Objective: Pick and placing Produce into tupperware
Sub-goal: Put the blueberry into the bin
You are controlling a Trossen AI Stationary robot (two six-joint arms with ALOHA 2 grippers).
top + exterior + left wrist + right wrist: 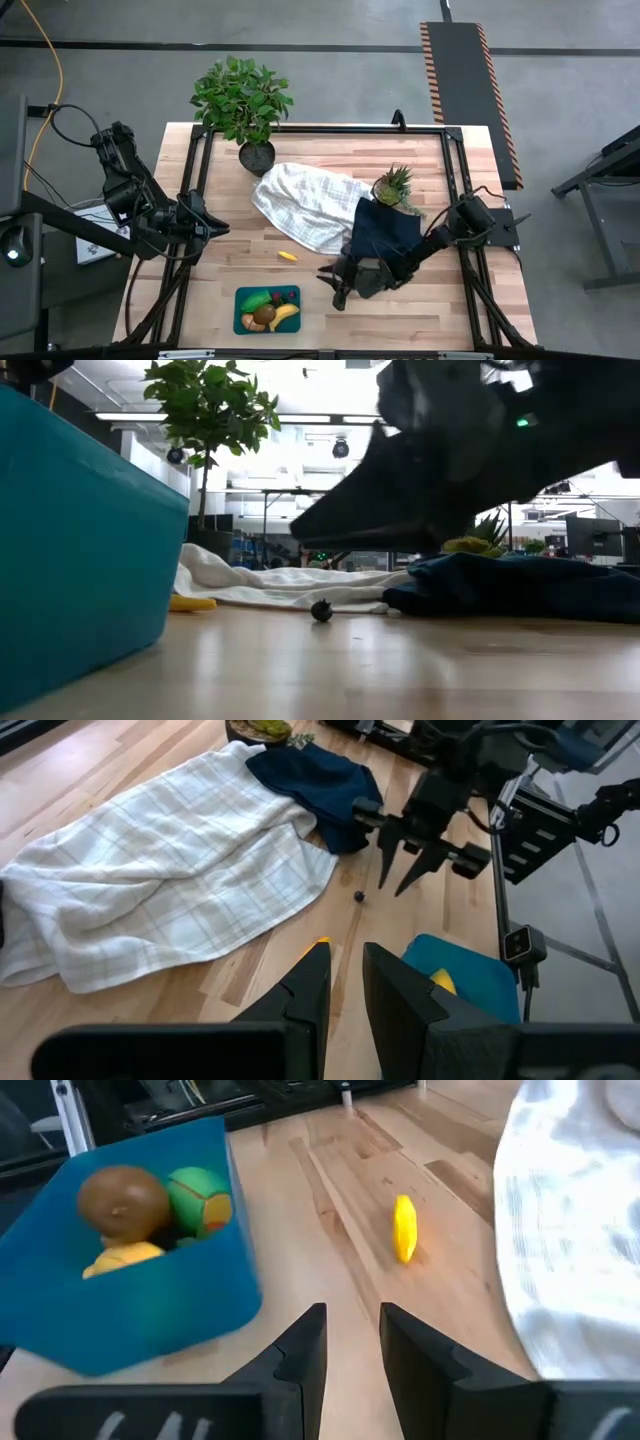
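Right gripper (337,291) just right of the tupperware (243,295), fingers slightly apart, empty, yellow piece (287,256) beyond it, left gripper (215,228) nearly closed, empty

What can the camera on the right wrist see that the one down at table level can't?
Only the right wrist view shows inside the tupperware: a brown kiwi-like ball, a green piece and a yellow piece. Only the low view shows the small dark ball, the navy cloth and the potted plant. Both show the tupperware, the white cloth and a loose yellow piece.
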